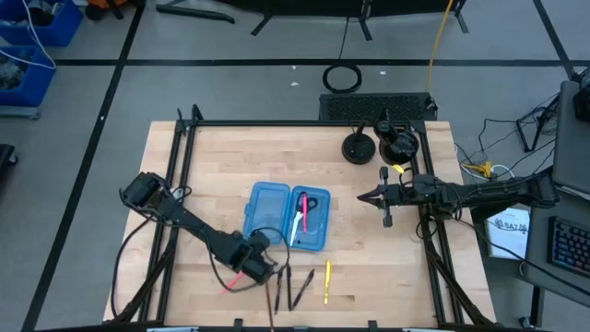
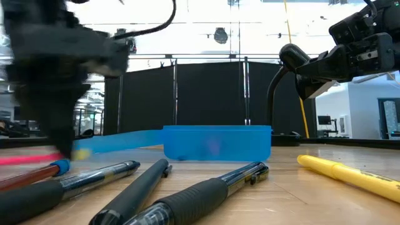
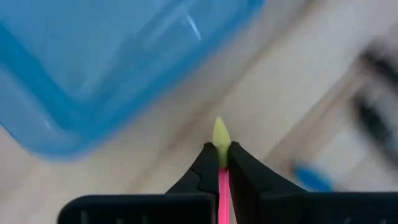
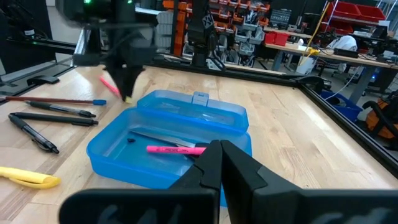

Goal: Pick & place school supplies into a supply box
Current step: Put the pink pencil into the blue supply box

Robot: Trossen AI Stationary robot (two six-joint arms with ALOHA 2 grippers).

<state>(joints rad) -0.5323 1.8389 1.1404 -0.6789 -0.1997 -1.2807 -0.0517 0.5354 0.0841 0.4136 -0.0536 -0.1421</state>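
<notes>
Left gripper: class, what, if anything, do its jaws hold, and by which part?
The left gripper is shut on a pink paintbrush, clamped just behind its yellowish tip, which pokes out past the jaws.

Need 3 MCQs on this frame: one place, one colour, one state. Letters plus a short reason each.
1. Where is the yellow highlighter?
A. inside the supply box
B. on the table, outside the box
C. in the right gripper

2. What colour is the paintbrush held in the left gripper?
A. pink with a yellowish tip
B. black
C. blue

3. What state is the right gripper in?
A. shut, holding nothing
B. open above the box
C. shut on scissors

Answers:
1. B: the high view shows it lying on the wood on the near side of the supply box, beside the black pens.
2. A: the left wrist view shows the pink paintbrush clamped between the fingers, its yellowish tip poking out.
3. A: the right wrist view shows its fingers together with nothing between them.
</notes>
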